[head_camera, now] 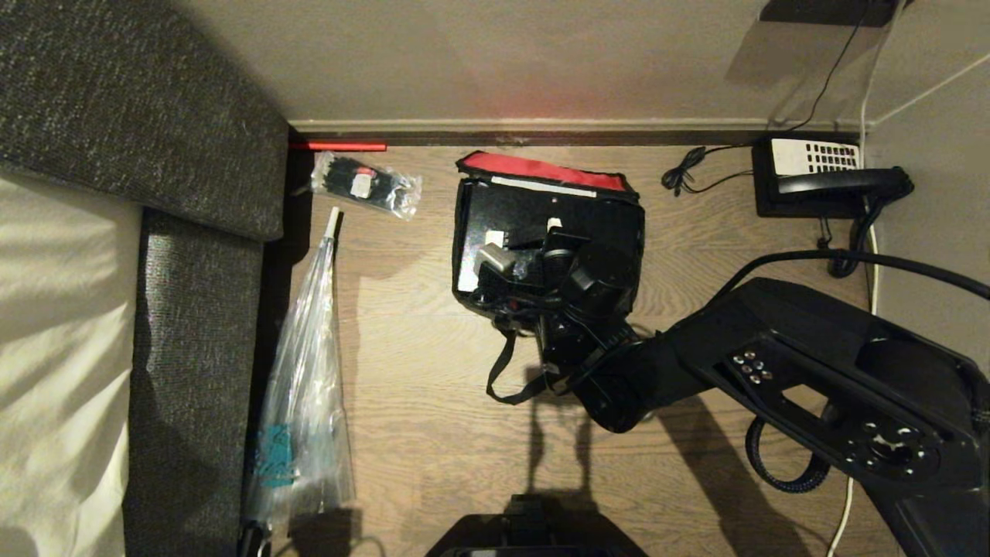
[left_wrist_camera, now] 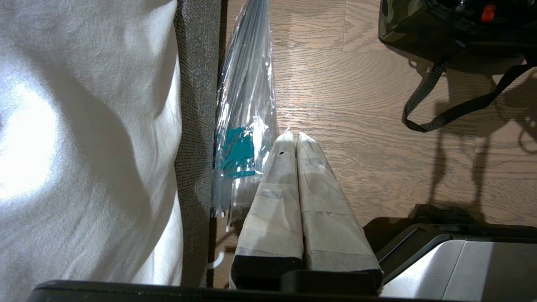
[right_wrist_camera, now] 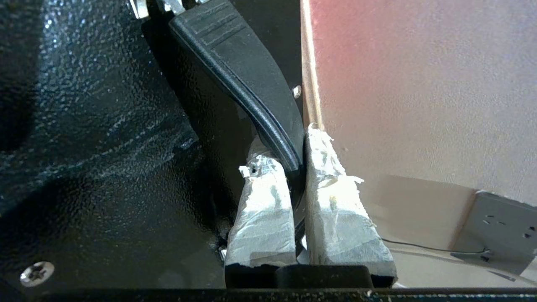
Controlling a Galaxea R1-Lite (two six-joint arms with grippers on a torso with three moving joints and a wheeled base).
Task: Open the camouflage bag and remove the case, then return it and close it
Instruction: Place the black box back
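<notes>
The camouflage bag (head_camera: 619, 224) sits open on the wooden floor (head_camera: 418, 371) near the wall, the case (head_camera: 479, 224) standing inside it. The right gripper (right_wrist_camera: 298, 161) is clenched on the case's handle (right_wrist_camera: 243, 79); the left gripper (left_wrist_camera: 293, 140) is pressed closed beside a clear plastic umbrella (left_wrist_camera: 247, 105).

- Right arm (head_camera: 812, 387): matte black, chunky angular links; clusters of small silver screws at lower right of the head view.
- Black ribbed cable (head_camera: 781, 472) loops beneath it.
- Right gripper (right_wrist_camera: 295, 167): black base, fingers (right_wrist_camera: 262, 218) wrapped in frayed white tape.
- Left gripper (left_wrist_camera: 295, 140): same taped fingers; silver-grey panel (left_wrist_camera: 470, 268) beside.
</notes>
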